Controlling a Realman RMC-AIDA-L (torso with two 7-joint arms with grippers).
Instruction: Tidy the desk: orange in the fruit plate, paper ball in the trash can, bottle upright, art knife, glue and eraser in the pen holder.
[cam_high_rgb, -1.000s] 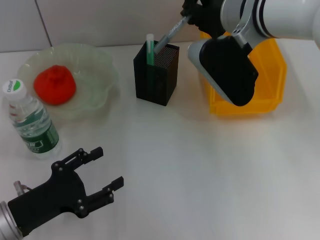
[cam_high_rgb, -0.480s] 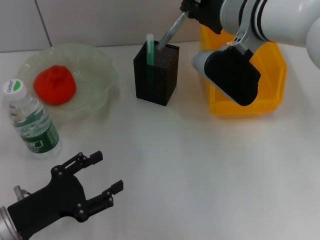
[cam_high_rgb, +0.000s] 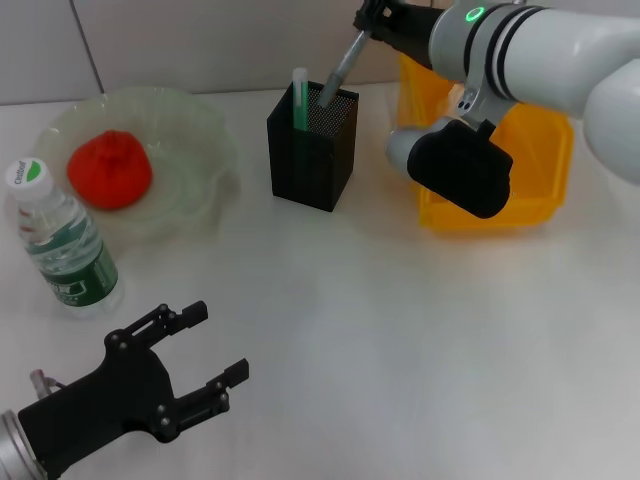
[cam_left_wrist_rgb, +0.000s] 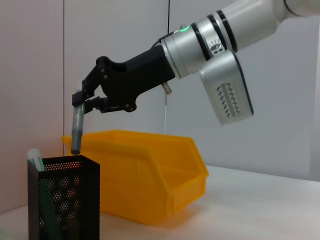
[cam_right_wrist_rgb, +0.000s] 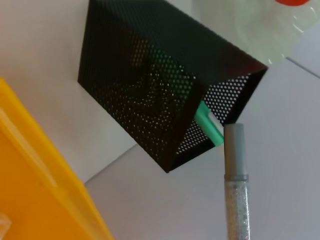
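My right gripper (cam_high_rgb: 365, 22) is shut on a slim grey stick (cam_high_rgb: 340, 65) with a glittery body; I cannot tell whether it is the glue or the art knife. It hangs steeply, with its lower tip at the rim of the black mesh pen holder (cam_high_rgb: 312, 150). A green stick with a white tip (cam_high_rgb: 299, 98) stands inside the holder. The left wrist view shows the grey stick (cam_left_wrist_rgb: 76, 130) just over the pen holder (cam_left_wrist_rgb: 62, 200). The orange (cam_high_rgb: 110, 170) lies in the fruit plate (cam_high_rgb: 200, 120). The bottle (cam_high_rgb: 60, 245) stands upright. My left gripper (cam_high_rgb: 217, 340) is open at the near left. A pale thing, likely the paper ball, shows in the trash can; the eraser is out of view.
The yellow trash can (cam_high_rgb: 545, 150) stands right of the pen holder, partly behind my right arm. It also appears behind the holder as the yellow trash can (cam_left_wrist_rgb: 150, 170). A wall runs close behind the table.
My right gripper has shifted a little left, and the grey stick now hangs more upright over the pen holder. The left arm has barely moved.
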